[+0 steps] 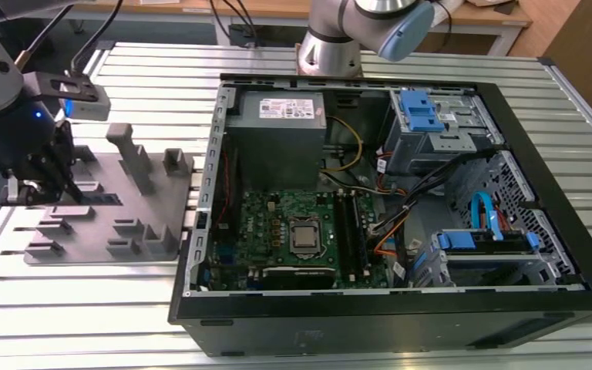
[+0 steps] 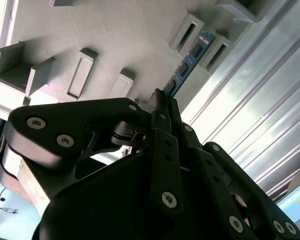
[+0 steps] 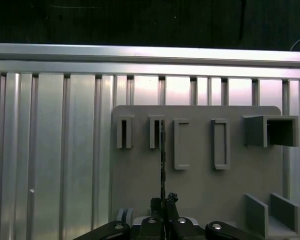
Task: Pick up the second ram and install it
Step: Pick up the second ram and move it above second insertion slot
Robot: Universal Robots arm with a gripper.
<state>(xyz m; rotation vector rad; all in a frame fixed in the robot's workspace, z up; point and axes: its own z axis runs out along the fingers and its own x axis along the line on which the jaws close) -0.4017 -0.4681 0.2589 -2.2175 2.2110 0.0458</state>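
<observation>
Between our jaws, shut tight on one end, we hold the second ram (image 2: 189, 60). It stands on its thin edge so the jaws fit around it. Past the jaws, its far end is free in the air above the grey block (image 3: 200, 185), on the desk (image 3: 50, 150).

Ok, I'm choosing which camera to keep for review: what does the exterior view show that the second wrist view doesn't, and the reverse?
The exterior view adds the open computer case with its motherboard, and the arm's base behind it. The second wrist view adds a close look at the second ram: its board and dark chips, held above the fixture posts, with the jaws apparently closed on its near end. Both share the grey fixture, the slatted metal table and the gripper.
</observation>
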